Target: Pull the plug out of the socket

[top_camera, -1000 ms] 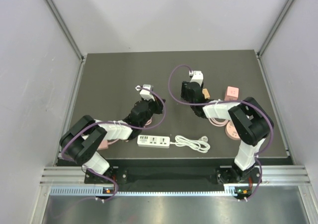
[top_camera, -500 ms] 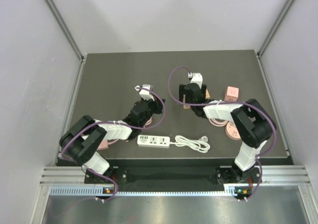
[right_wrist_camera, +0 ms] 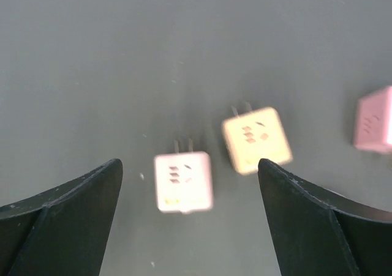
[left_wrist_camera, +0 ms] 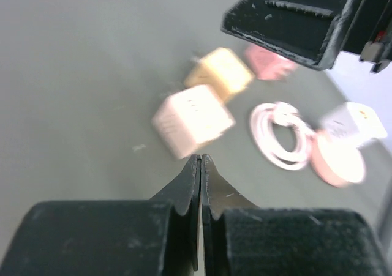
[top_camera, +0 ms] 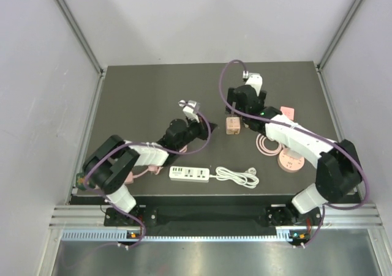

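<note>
Two cube adapters lie apart on the dark table, each with socket slots on its top face and bare plug prongs. One is pale pink point(right_wrist_camera: 183, 181) point(left_wrist_camera: 192, 120) point(top_camera: 233, 126), the other yellow point(right_wrist_camera: 256, 139) point(left_wrist_camera: 219, 74). Nothing is plugged into either. My right gripper point(right_wrist_camera: 190, 163) point(top_camera: 242, 108) hangs wide open above them, holding nothing. My left gripper point(left_wrist_camera: 201, 158) point(top_camera: 197, 128) is shut and empty, its tips just short of the pale pink cube.
A third, pink cube point(top_camera: 286, 112) sits at the right. A coiled pink cable point(top_camera: 267, 144) leads to a round pink socket point(top_camera: 291, 161). A white power strip point(top_camera: 188, 174) with bundled white cord point(top_camera: 236, 177) lies near the front edge.
My right gripper opened wide and pulled up and back, leaving the cubes on the table. My left gripper slid right toward the pale pink cube, still shut.
</note>
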Robot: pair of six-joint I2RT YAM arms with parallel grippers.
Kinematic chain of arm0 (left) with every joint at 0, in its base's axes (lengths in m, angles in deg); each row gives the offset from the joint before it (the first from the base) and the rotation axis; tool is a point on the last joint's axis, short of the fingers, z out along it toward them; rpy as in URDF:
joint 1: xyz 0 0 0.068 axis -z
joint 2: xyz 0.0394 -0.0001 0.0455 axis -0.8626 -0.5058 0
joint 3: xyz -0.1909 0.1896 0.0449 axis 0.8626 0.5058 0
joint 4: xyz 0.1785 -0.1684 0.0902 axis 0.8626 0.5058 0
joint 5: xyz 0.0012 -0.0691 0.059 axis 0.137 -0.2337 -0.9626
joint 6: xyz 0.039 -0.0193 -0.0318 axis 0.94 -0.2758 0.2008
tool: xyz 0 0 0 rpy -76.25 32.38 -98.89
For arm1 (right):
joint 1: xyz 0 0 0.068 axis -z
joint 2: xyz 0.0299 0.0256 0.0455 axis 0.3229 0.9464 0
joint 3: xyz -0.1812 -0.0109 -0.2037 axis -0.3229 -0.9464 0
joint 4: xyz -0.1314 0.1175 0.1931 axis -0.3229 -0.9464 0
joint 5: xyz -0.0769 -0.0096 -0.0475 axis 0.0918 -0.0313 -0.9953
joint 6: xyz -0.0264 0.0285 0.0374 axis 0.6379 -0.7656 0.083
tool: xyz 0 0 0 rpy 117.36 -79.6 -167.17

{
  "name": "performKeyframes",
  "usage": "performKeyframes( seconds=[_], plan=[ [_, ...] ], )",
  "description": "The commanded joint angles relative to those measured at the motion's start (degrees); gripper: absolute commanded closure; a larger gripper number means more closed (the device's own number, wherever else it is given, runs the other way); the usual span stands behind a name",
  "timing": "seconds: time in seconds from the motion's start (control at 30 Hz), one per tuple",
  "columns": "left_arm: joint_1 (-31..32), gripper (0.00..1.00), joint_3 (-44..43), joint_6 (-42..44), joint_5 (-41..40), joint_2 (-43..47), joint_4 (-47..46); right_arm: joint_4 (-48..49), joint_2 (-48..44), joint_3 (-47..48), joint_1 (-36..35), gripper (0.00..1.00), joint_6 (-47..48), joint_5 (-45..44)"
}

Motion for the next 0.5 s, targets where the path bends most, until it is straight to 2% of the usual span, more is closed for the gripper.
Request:
performKeyframes(
  seconds=[0.0,0.17,0.3,0.47],
  plan=[
    [0.7,1.0,-6.1,-3.1,14.4,-5.5,-5.7,-16.2,-5.4,2.7,2.0,0.1,-5.1,-3.8],
    [6.5,1.0,-12.5,-2.2,18.5,-11.3,-3.8,-28.2,-13.2,0.7,9.7,0.1,-7.4,1.2],
    [10.8,1.0,-19.5,-2.2,21.4,-16.6,-2.8,-35.9,-17.6,-1.8,20.9,0.1,-7.9,7.0],
    [15.2,1.0,-26.8,-4.8,23.2,-25.4,-2.6,-41.4,-25.4,-5.4,26.1,0.09,-7.6,5.9]
  ],
)
